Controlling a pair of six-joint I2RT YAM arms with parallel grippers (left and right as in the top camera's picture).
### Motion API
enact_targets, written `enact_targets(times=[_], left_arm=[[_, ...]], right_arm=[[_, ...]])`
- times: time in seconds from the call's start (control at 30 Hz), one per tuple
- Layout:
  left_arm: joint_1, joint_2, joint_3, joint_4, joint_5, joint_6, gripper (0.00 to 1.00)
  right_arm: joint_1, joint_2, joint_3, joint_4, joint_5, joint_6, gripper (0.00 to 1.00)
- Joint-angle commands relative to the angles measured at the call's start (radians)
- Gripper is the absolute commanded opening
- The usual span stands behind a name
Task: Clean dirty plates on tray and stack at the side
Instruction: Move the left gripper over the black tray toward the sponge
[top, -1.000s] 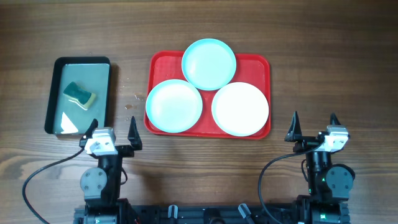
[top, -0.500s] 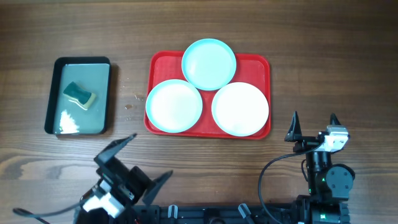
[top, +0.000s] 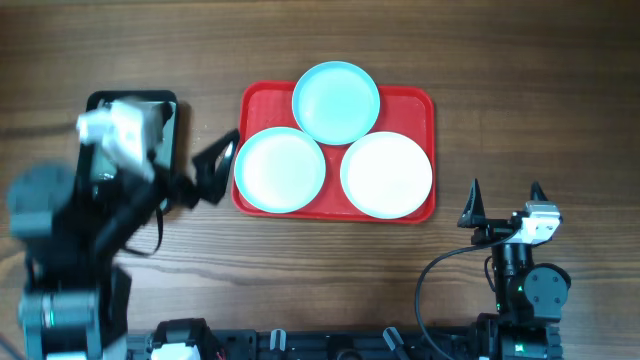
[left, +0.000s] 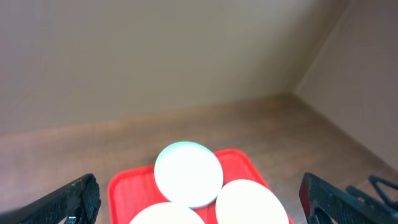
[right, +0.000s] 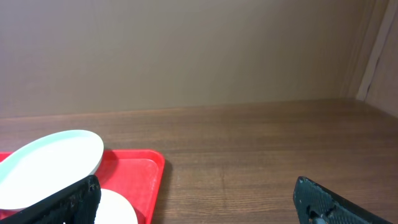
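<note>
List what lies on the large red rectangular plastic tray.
Three round shallow plastic plates: a pale aqua plate at the far side, overlapping the rims of a second aqua plate and a white plate. The floor of the red tray beneath them is only partly covered.

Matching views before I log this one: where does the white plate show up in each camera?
Overhead: white plate on the right half of the tray.
Left wrist: white plate at the bottom edge, right of centre, cut off.
Right wrist: white plate only a sliver at the bottom left.
Shared landmark: the tray under it, in all three views.
</note>
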Motion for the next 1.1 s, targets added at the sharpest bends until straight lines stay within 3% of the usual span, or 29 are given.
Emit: enact_targets(times=[0.0, 0.07, 0.17, 0.4, 0.43, 0.5, 0.67, 1.07], left_arm=[[0.002, 0.140, 0.105, -0.054, -0.069, -0.016, 1.00], [0.002, 0.228, 0.205, -0.132, -0.298, -0.169, 1.00], [0.016, 0.423, 0.417, -0.318, -0.629, -0.282, 1.00], [0.031, 0.640, 0.487, -0.376, -0.671, -0.274, 1.00], [0.035, 0.662, 0.487, -0.379, -0.717, -0.295, 1.00], [0.045, 0.690, 0.487, -0.389, -0.849, -0.474, 1.00], [0.152, 0.798, 0.554, -0.515, -0.821, -0.541, 1.00], [0.294, 1.048, 0.554, -0.506, -0.682, -0.542, 1.00]], right_arm=[[-0.004, -0.005, -0.001, 0.002, -0.004, -0.010, 1.00], [-0.004, -0.005, -0.001, 0.002, -0.004, -0.010, 1.00], [-0.004, -0.005, -0.001, 0.002, -0.004, -0.010, 1.00], [-0.004, -0.005, -0.001, 0.002, -0.004, -0.010, 1.00], [-0.004, -0.005, -0.001, 0.002, -0.004, -0.010, 1.00], [-0.004, -0.005, -0.001, 0.002, -0.004, -0.010, 1.00], [-0.004, -0.005, -0.001, 0.002, -0.004, -0.010, 1.00], [-0.004, -0.005, -0.001, 0.002, -0.004, -0.011, 1.00]])
